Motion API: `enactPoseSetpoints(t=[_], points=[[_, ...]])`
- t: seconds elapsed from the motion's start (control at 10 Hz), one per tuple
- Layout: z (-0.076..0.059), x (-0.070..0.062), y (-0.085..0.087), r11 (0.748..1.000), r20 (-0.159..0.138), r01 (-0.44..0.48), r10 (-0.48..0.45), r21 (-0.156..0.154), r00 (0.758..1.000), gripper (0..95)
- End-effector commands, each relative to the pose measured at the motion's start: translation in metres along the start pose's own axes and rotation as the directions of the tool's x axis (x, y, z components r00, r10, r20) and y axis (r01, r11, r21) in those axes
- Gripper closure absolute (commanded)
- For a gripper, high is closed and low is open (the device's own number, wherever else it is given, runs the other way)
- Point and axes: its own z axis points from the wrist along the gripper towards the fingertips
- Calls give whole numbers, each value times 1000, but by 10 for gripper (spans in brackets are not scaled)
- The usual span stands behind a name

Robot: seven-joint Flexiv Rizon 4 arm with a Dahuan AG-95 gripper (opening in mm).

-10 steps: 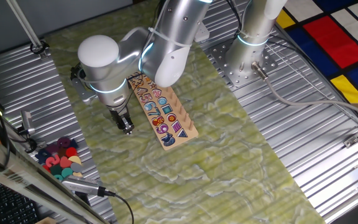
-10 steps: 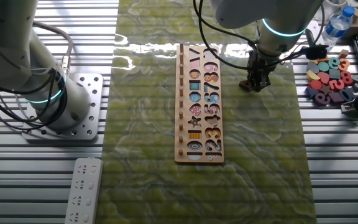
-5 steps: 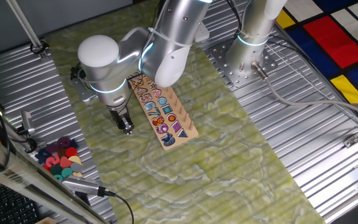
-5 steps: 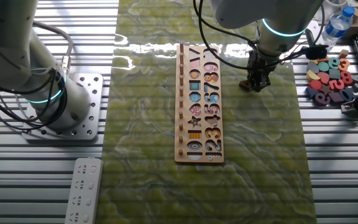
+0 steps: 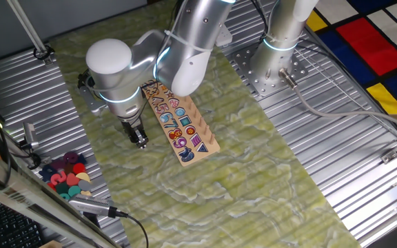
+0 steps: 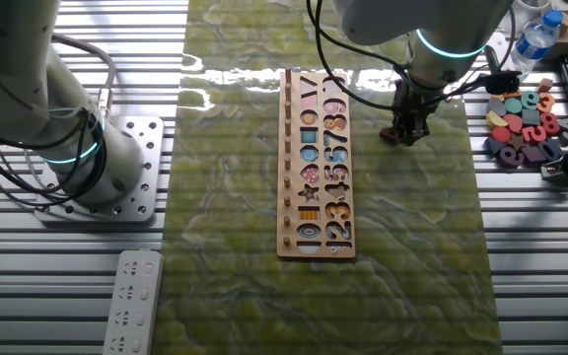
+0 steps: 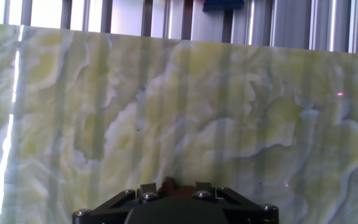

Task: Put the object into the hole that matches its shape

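The object, a tiny dark red-brown piece, shows in the hand view, as a small tip between my fingers at the bottom edge. In one fixed view it is hidden by the hand. My gripper points straight down at the green mat and its jaws stand close on the piece. In one fixed view the gripper is left of the wooden puzzle board. In the other fixed view the gripper is right of the board, level with its far half.
A heap of pink, teal and yellow pieces lies off the mat to the right in one fixed view, to the left in the other. A water bottle, a white power strip and a second arm's base stand around the mat.
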Motion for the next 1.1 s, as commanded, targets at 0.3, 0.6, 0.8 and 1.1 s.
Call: enactPoseSetpoints(t=[0.3, 0.6, 0.8, 1.1], points=[[-45, 4, -4, 1000, -34, 4, -5, -7, 999, 950], [-49, 8, -21, 1000, -36, 29, -30, -10, 999, 950], [-48, 14, -31, 999, -32, 34, -34, -8, 999, 950], [-47, 25, -48, 999, -32, 37, -37, -1, 999, 950]])
